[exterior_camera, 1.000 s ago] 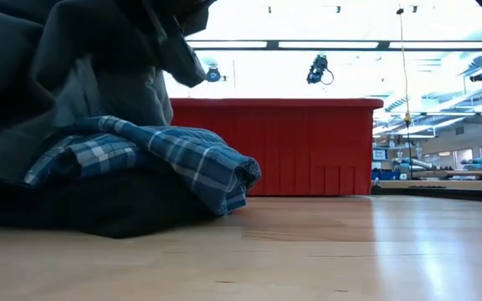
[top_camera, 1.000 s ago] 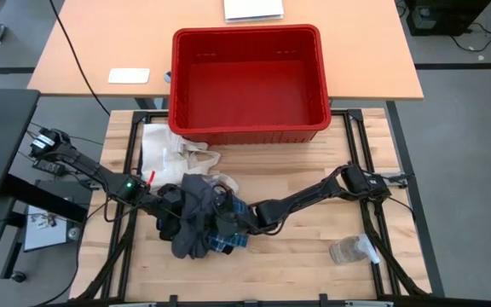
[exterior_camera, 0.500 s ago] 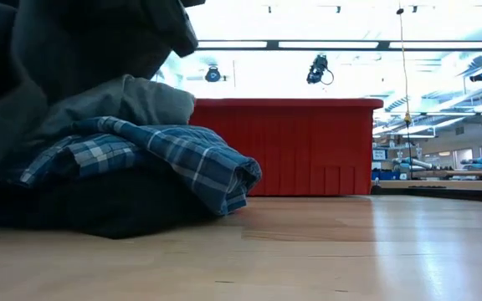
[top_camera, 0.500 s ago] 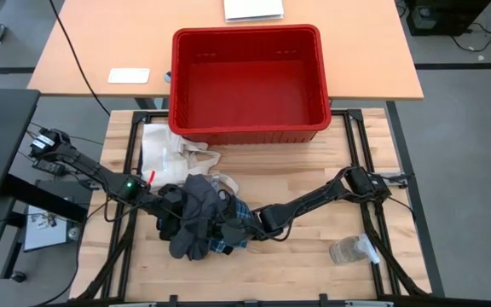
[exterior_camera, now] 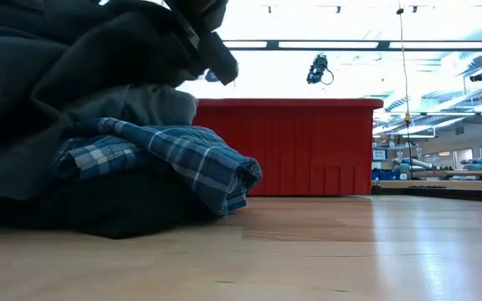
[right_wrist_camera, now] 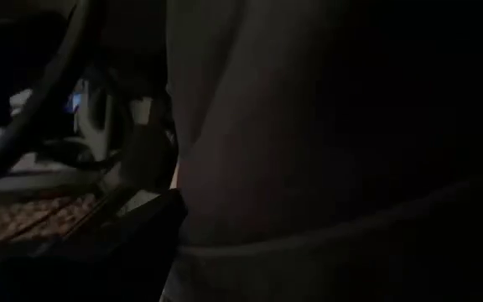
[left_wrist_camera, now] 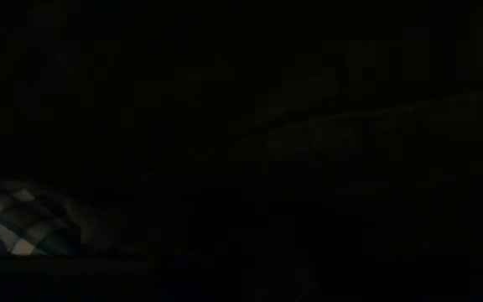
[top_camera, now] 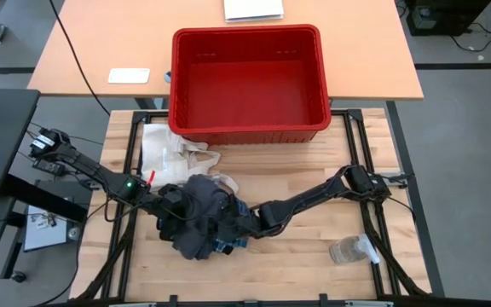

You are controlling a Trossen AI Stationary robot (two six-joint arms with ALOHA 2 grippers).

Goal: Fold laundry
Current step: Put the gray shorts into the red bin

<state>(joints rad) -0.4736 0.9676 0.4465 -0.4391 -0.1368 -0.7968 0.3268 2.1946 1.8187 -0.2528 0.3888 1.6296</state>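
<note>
Both arms buried in a heap of laundry

On the bench, near its left front, the dark garment lies bunched over the plaid shirt. Left gripper and right gripper both reach into the pile; I cannot tell how either pair of jaws stands. Best to draw the dark piece clear and spread it flat before creasing.

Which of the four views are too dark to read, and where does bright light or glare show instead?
Left wrist view: nearly black, only a patch of the plaid shirt shows. Right wrist view: dim, cloth filling most of it. Low view: bright ceiling lights wash out the background, with sheen on the table. High view: evenly lit, the red bin clear.
</note>
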